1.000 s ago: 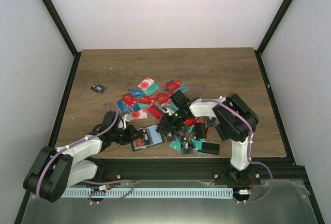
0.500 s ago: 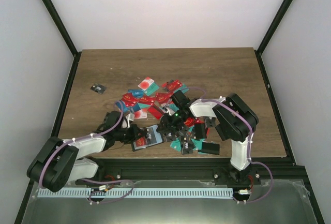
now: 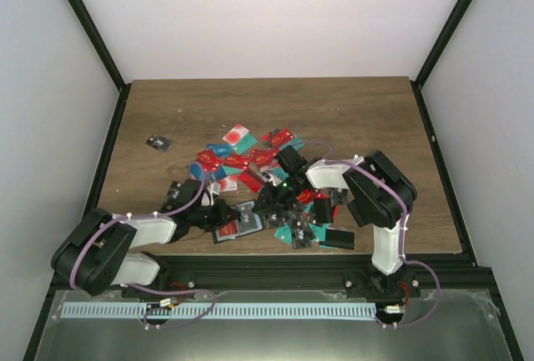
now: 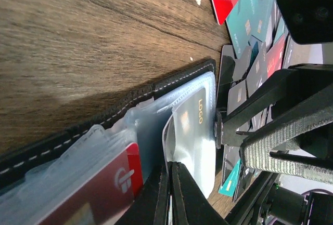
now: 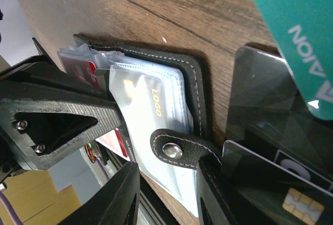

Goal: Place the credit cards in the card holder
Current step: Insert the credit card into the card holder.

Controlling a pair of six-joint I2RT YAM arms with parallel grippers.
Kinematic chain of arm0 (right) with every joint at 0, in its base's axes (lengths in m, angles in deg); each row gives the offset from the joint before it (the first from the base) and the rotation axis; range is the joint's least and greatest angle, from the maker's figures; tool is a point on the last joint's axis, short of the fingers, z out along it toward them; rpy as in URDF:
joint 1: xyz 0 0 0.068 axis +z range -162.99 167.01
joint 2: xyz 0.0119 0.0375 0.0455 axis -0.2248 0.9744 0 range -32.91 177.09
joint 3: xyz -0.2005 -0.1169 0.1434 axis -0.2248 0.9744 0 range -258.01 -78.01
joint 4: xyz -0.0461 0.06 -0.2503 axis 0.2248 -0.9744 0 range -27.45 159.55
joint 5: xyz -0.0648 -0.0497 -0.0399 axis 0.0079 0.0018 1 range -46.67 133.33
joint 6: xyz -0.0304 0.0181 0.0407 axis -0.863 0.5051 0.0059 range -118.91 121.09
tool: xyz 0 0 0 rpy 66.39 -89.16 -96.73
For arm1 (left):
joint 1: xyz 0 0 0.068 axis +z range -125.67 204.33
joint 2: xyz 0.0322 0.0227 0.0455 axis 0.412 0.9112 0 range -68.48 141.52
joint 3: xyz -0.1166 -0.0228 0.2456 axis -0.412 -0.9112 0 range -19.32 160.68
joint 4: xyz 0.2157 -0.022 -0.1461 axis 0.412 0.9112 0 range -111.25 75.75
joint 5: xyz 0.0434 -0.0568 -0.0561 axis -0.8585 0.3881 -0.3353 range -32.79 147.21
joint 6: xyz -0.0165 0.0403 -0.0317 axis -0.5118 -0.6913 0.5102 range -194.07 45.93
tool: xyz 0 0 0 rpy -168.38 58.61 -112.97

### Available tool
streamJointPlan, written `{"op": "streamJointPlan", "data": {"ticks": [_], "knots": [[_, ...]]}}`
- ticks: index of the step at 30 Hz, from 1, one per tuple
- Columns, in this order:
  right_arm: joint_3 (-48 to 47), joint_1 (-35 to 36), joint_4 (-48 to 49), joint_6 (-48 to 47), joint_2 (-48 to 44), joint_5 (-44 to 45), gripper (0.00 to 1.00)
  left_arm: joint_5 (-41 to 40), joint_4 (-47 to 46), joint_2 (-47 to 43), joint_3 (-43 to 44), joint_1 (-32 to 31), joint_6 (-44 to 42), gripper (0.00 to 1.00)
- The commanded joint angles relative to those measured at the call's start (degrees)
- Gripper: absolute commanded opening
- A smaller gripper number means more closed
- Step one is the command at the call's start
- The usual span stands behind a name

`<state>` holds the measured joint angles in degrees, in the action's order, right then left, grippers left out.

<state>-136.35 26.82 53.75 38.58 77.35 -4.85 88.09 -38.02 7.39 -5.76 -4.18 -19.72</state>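
The card holder (image 3: 237, 224) lies open near the table's front edge, black leather with clear pockets. My left gripper (image 3: 219, 216) is shut on one clear pocket leaf (image 4: 190, 147), its fingers pressed together at the leaf's lower edge (image 4: 173, 194). A red card (image 4: 99, 183) sits in a nearer pocket, and a pale card marked LOGO (image 5: 151, 103) in the lifted one. My right gripper (image 3: 265, 209) stands open over the holder's other end. The clasp tab (image 5: 177, 149) lies between its fingers (image 5: 167, 183) without being pinched. Loose credit cards (image 3: 244, 161) are heaped behind.
A teal card (image 5: 296, 22) and a black card (image 5: 270, 110) lie just right of the holder. Flat black cases (image 3: 334, 237) sit by the front edge. A small dark item (image 3: 157, 142) lies apart at the left. Black frame rails bound the table.
My left arm has swung right, bringing its gripper in against the card holder. The right gripper has stayed in place, its jaws a touch narrower.
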Motion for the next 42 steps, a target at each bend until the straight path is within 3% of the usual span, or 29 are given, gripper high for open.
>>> {"op": "streamJointPlan", "data": {"ticks": [1, 13, 25, 34, 42], "knots": [[2.0, 0.7, 0.6, 0.8, 4.3, 6.9, 0.33, -1.8, -1.6, 3.3, -0.3, -1.0, 1.2, 0.04], [0.3, 0.6, 1.3, 1.2, 4.2, 5.8, 0.33, 0.5, -3.0, 9.3, 3.0, -3.0, -0.3, 0.04], [-1.2, -0.9, -0.9, 0.5, 1.4, 7.1, 0.33, -1.6, 17.2, -0.9, 6.9, -3.0, -6.3, 0.23], [-4.1, -2.6, -3.7, -1.6, -0.4, 7.6, 0.34, -0.4, 23.9, -2.6, 9.8, -3.0, -9.3, 0.43], [-5.7, -3.4, -8.0, -6.0, -5.1, 7.3, 0.37, -2.5, 32.9, -8.6, 13.4, -3.1, -11.3, 0.41]]}}
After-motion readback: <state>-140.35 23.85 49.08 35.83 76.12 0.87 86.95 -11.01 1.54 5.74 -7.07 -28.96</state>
